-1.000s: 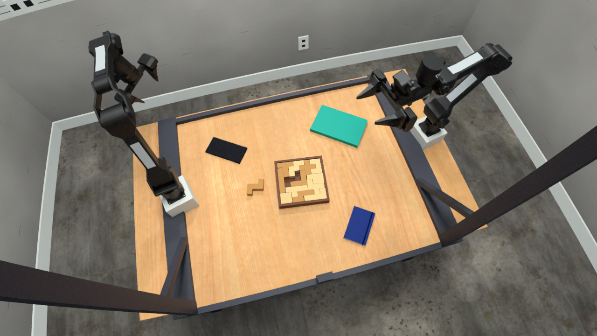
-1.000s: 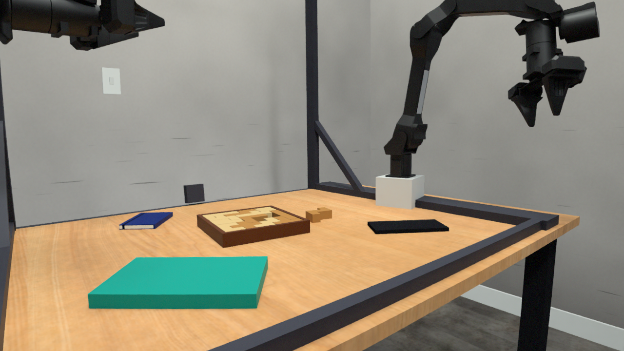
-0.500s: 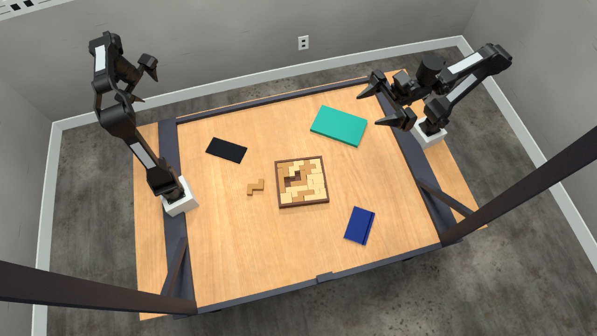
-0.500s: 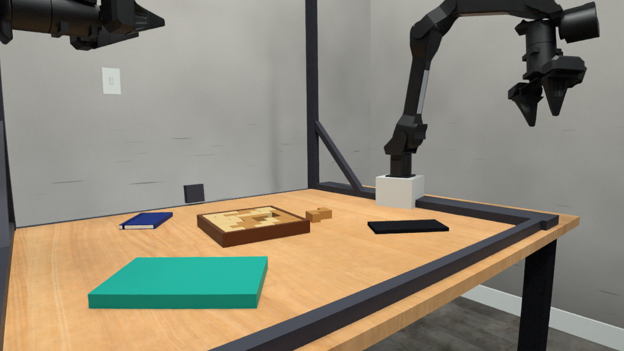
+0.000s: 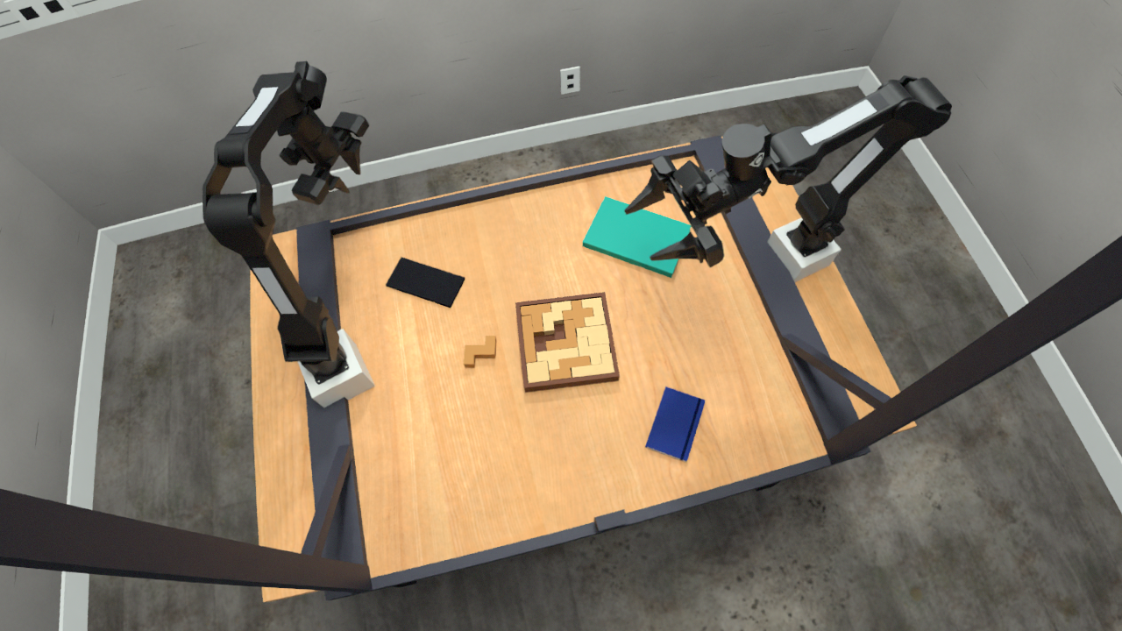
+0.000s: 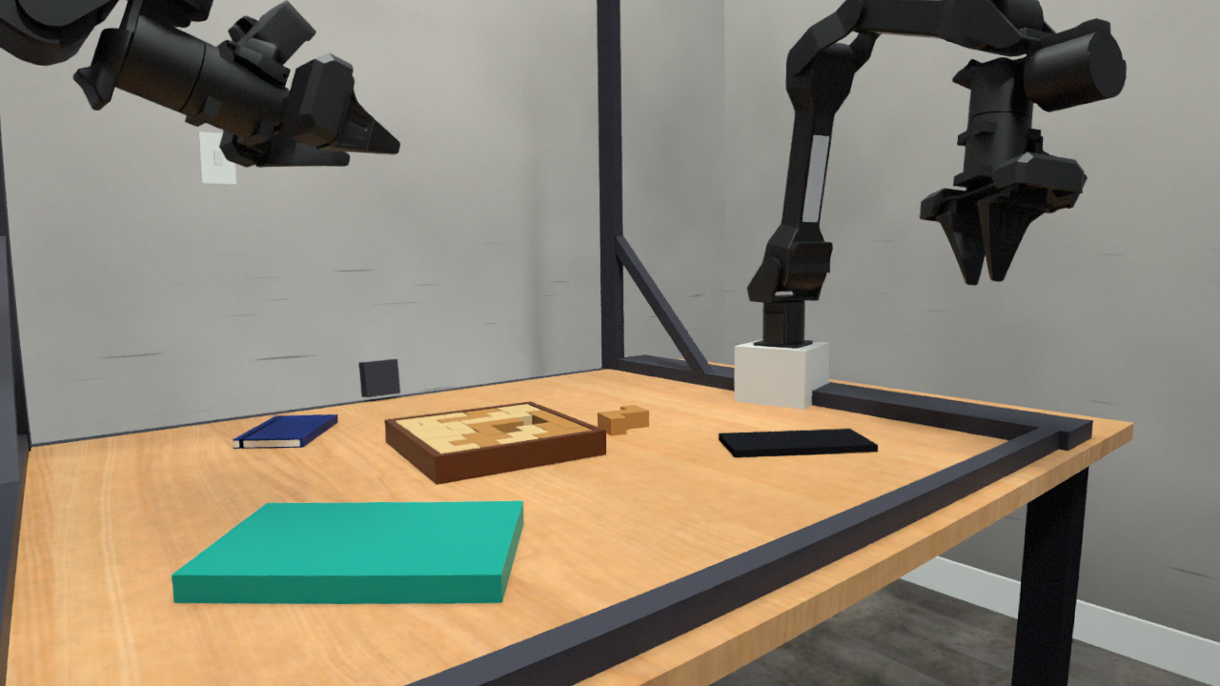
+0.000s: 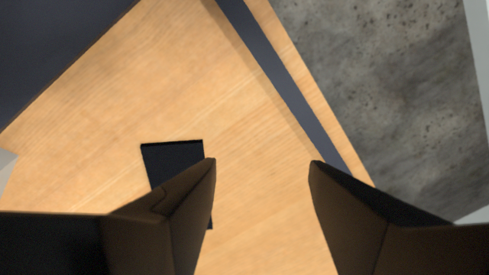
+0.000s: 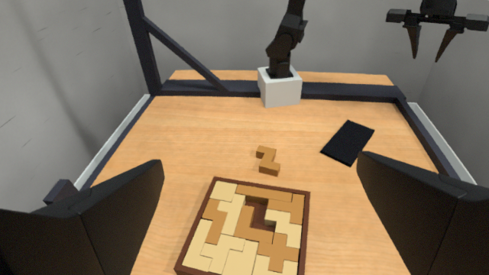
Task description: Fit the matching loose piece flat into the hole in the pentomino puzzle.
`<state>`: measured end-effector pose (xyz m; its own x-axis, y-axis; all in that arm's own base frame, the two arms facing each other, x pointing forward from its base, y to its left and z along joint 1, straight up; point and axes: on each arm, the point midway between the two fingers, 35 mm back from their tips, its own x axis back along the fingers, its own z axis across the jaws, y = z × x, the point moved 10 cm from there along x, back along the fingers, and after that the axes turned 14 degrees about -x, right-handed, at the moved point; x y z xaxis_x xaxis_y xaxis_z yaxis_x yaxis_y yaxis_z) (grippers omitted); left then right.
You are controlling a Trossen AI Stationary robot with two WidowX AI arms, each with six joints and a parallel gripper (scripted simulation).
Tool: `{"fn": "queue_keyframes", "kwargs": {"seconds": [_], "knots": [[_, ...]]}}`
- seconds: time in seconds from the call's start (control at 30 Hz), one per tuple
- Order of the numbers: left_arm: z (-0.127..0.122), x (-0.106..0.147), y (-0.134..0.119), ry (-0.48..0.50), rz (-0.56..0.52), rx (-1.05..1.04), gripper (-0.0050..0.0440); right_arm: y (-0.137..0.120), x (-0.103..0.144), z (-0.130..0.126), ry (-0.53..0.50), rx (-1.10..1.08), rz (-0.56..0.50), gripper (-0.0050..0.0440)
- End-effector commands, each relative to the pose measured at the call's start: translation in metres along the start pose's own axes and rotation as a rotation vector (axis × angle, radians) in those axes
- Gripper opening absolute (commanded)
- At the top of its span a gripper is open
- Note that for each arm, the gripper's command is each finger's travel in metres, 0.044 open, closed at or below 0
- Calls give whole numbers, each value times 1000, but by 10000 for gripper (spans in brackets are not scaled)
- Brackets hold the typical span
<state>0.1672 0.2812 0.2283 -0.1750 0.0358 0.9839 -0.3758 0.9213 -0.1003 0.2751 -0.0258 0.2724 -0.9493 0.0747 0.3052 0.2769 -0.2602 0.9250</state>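
Observation:
The wooden puzzle board (image 5: pixel 564 337) lies flat mid-table, filled with light and brown pieces except for one dark hole (image 5: pixel 549 333) near its far left part. The board also shows in the right wrist view (image 8: pixel 248 233). The loose brown S-shaped piece (image 5: pixel 479 350) (image 8: pixel 268 160) lies flat on the table just left of the board, apart from it. My left gripper (image 5: pixel 344 168) (image 7: pixel 262 168) hangs high above the table's far left corner, partly open and empty. My right gripper (image 5: pixel 642 233) is wide open and empty, high above the teal book.
A teal book (image 5: pixel 635 235) lies at the back right. A black flat slab (image 5: pixel 425 281) lies at the back left, below the left gripper. A blue notebook (image 5: pixel 674 421) lies front right of the board. Dark frame rails edge the table.

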Motion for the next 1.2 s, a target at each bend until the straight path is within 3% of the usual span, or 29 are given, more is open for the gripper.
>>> {"fn": "queue_keyframes", "kwargs": {"seconds": [0.0,0.17,0.3,0.4,0.47,0.7,0.9,1.17], "knots": [[-25,-21,-40,15,-12,55,197,11,-21,-6,-32,-4,48,440],[-43,-58,-112,62,-8,82,197,3,-43,-18,-76,-16,144,440],[-43,-84,-171,94,-17,90,197,-1,-51,-23,-95,-23,182,440],[-34,-102,-215,113,-29,94,197,-3,-55,-25,-101,-25,197,440],[-34,-102,-215,113,-29,94,197,-3,-55,-25,-101,-25,197,440],[9,-136,-300,137,-72,192,197,-2,-55,-25,-101,-26,197,440],[53,-154,-345,135,-107,284,197,-3,-55,-25,-102,-26,201,440],[81,-162,-364,123,-128,394,197,-6,-53,-25,-103,-26,203,440]]}}
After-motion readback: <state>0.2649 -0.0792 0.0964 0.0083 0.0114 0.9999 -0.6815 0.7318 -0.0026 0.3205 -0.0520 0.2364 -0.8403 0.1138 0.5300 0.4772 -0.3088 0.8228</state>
